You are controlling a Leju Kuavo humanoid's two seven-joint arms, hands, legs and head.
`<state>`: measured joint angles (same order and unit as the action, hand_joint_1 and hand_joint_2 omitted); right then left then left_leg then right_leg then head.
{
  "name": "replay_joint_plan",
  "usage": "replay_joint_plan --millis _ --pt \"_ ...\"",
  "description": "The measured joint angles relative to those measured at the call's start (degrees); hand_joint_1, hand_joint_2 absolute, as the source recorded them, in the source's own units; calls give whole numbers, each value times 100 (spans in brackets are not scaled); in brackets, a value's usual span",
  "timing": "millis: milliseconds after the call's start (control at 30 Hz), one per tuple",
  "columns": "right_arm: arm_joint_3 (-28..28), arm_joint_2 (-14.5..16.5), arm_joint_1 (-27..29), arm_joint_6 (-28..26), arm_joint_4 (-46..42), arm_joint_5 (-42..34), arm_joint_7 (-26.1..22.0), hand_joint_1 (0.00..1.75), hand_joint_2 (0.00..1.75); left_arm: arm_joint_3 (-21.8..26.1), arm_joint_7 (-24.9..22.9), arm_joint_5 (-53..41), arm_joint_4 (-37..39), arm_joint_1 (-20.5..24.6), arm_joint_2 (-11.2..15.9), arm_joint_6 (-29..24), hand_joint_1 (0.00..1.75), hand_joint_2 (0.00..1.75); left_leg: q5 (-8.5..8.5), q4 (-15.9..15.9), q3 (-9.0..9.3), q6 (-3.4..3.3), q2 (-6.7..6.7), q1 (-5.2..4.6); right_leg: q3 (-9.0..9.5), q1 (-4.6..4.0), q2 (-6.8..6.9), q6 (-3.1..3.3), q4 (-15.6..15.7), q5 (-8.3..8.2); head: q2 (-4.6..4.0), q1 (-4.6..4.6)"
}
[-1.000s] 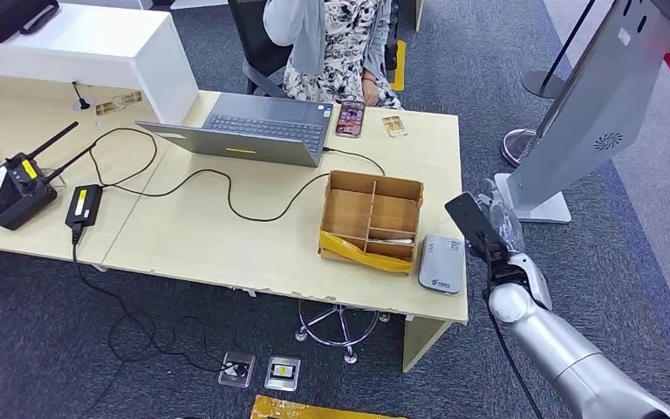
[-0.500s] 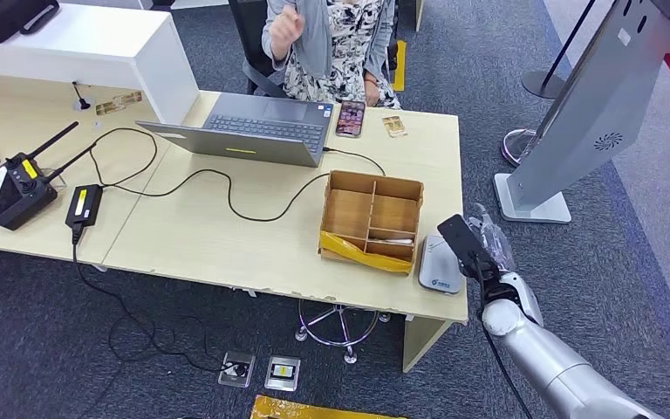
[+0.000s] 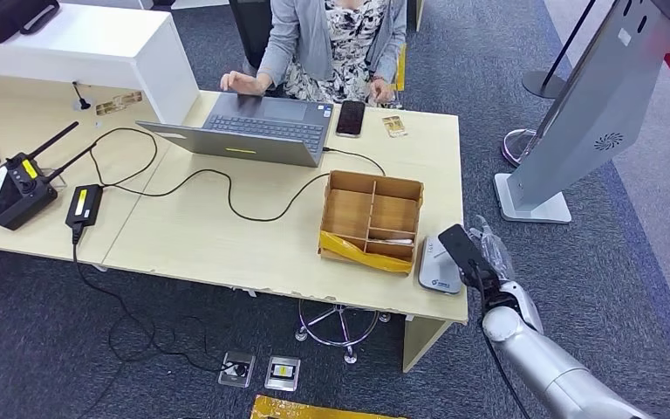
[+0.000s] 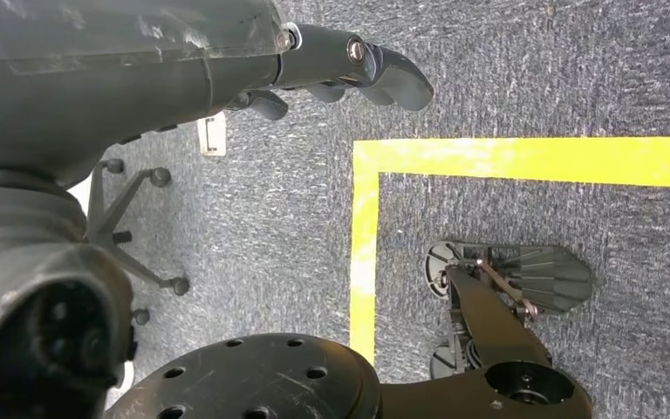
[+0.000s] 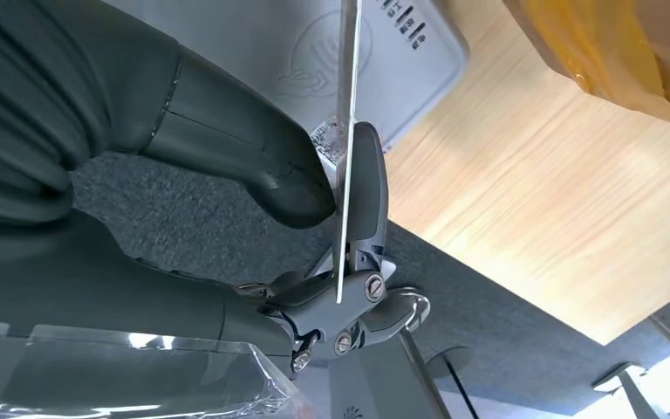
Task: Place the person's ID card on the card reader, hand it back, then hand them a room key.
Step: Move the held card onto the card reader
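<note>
Right robot hand (image 3: 486, 253), lower right of head view, pinches the ID card (image 3: 463, 247) between thumb (image 5: 253, 166) and a finger; the card shows edge-on as a thin pale strip (image 5: 345, 131) in the right wrist view. In head view the card reads as a thin pale line over the card reader (image 3: 440, 264), a grey rounded box w/ small print, lying on the desk (image 3: 227, 236) near its lower right corner. Can't tell if card touches the reader. The silver arm runs down to the frame's lower right.

Left robot hand (image 4: 349, 74), upper centre of left wrist view, hangs over grey carpet w/ a yellow floor line (image 4: 366, 244); fingers loosely curled, nothing in them.

Just left of the reader: cardboard divider box (image 3: 372, 221) w/ yellow tape along its near side, a white item in one lower compartment. A black cable (image 3: 227, 188) snakes across the desk centre to a power brick (image 3: 84, 206) at left. Laptop (image 3: 253, 129) open at upper centre, a person (image 3: 336, 44) seated behind it, one hand on the keyboard edge. Dark phone (image 3: 350, 117) and a small card (image 3: 393, 126) lie right of the laptop. Black radio unit w/ antennas (image 3: 17, 183) far left. Grey kiosk stand (image 3: 593, 113) upper right, on the floor.
</note>
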<state>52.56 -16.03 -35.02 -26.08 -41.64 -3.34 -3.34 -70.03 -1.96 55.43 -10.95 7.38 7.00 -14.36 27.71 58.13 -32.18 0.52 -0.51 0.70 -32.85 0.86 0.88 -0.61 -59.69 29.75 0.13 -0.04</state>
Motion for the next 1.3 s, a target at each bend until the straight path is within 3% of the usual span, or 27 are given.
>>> replay_joint_plan --millis 167,900,1300 --pt "51 105 27 45 331 -192 -227 175 175 0 -23 48 0 -2 -12 -116 0 0 0 0 0 0 1 0 0 0 0 0 0 0 0 1" --pt "88 267 38 61 588 -195 -247 175 175 0 -25 79 0 -4 -24 -166 0 0 0 0 1 0 1 0 1 0 0 1 0 -1 0 1" --pt "88 280 -324 3 518 -79 -45 175 175 0 -25 85 0 -7 -45 -142 0 0 -1 0 3 0 4 0 2 0 -1 6 0 -5 0 1"
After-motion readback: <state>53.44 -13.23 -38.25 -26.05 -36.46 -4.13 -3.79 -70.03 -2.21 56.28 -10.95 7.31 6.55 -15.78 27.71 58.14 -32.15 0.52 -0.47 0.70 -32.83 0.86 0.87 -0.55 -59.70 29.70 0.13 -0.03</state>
